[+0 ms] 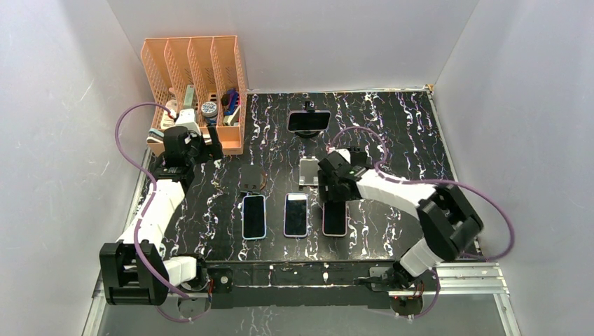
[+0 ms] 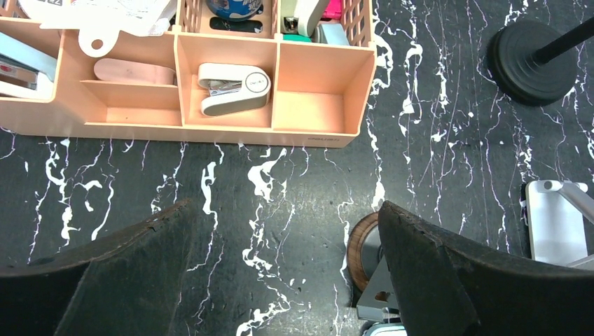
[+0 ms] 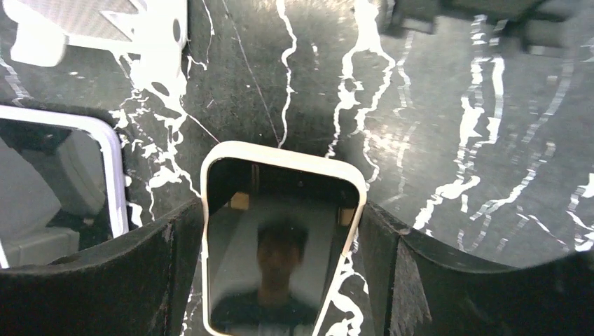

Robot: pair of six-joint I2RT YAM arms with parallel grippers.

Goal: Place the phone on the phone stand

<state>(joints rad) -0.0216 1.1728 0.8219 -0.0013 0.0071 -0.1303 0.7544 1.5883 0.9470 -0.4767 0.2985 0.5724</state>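
both jaws of right end effector (image 3: 284,294) clamped phone (image 3: 280,231) at its edges, left end effector (image 2: 286,238) stood apart, so lift prob needed keeping level & slow twd phone stand (image 1: 309,171).

- The left claw (image 2: 285,210) hangs over the black, white-veined desk (image 2: 434,161), its two dark fingers (image 2: 126,273) spread wide, nothing between them.
- Beyond it sits an orange organizer (image 2: 308,133); a white stapler (image 2: 231,87) lies in its middle front compartment.
- Far right stands a black round base (image 2: 525,63) with a pole.
- A silver stand (image 2: 553,220) shows at the right edge.
- A wooden disc (image 2: 361,248) peeks out beside the right finger.
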